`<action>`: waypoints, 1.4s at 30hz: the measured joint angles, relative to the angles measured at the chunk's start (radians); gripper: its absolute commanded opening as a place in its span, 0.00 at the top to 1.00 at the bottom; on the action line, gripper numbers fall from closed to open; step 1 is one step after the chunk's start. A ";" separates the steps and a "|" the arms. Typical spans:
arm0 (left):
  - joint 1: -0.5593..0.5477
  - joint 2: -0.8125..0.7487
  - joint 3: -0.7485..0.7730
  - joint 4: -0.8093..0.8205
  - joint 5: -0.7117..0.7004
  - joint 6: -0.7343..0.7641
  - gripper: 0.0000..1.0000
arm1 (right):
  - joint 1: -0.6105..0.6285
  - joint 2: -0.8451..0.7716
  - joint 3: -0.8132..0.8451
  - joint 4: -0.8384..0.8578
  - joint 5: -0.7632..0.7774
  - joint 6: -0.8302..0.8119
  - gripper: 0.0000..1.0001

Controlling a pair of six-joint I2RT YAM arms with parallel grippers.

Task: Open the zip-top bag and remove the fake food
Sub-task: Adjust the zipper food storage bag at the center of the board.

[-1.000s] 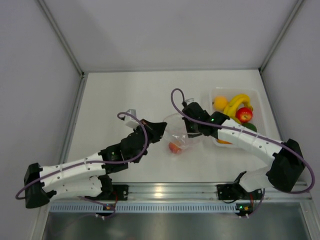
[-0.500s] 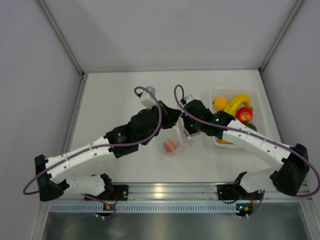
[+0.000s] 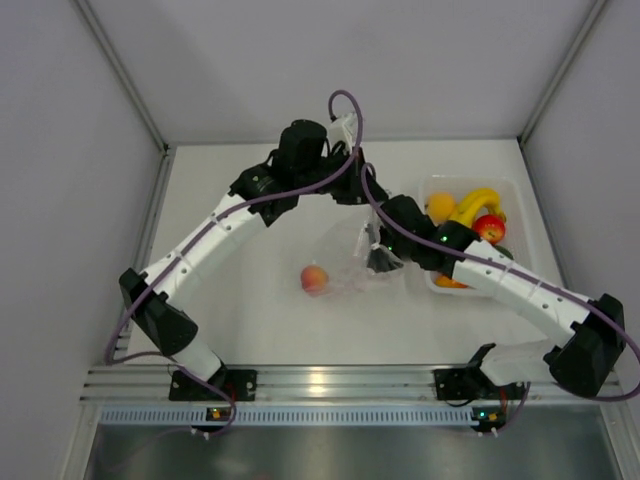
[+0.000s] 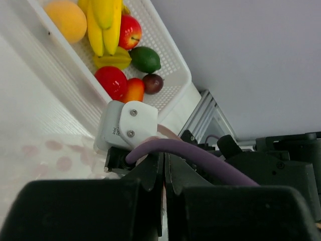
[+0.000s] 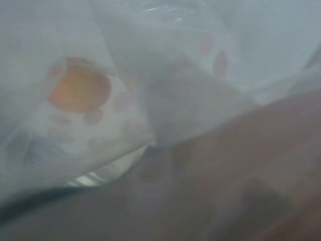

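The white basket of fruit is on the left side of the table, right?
Not quite. The white basket of fruit is on the right side of the table, not the left. The top view shows it.

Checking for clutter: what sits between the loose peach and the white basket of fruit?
In the top view, the zip-top bag, pinched by the right gripper, lies between the peach and the basket.

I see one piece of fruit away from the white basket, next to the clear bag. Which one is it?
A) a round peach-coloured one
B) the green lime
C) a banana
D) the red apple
A: the round peach-coloured fruit lies at the left end of the clear bag, while the bananas, red apple and green lime sit in the white basket.
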 measured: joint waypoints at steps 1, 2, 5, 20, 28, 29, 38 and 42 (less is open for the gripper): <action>0.008 0.015 0.005 -0.013 0.030 0.013 1.00 | -0.011 -0.007 -0.027 0.006 -0.014 0.000 1.00; 0.014 0.029 0.007 -0.028 0.055 0.026 1.00 | -0.020 -0.014 -0.055 0.010 -0.031 -0.001 1.00; 0.023 0.074 0.018 -0.089 0.107 0.064 1.00 | -0.042 -0.021 -0.122 0.014 -0.074 -0.002 1.00; 0.024 0.158 0.158 -0.298 0.057 0.177 1.00 | -0.063 -0.003 -0.227 0.215 -0.211 0.036 1.00; 0.023 0.150 0.078 -0.296 0.016 0.196 1.00 | -0.055 0.050 -0.266 0.327 -0.198 0.090 0.93; 0.023 0.148 0.073 -0.295 0.011 0.198 1.00 | -0.052 0.059 -0.266 0.339 -0.187 0.097 0.93; 0.024 0.121 0.037 -0.303 -0.019 0.220 1.00 | -0.008 0.103 -0.301 0.528 -0.029 0.236 1.00; 0.023 0.100 -0.010 -0.288 -0.022 0.204 1.00 | 0.031 0.101 -0.324 0.573 0.078 0.333 1.00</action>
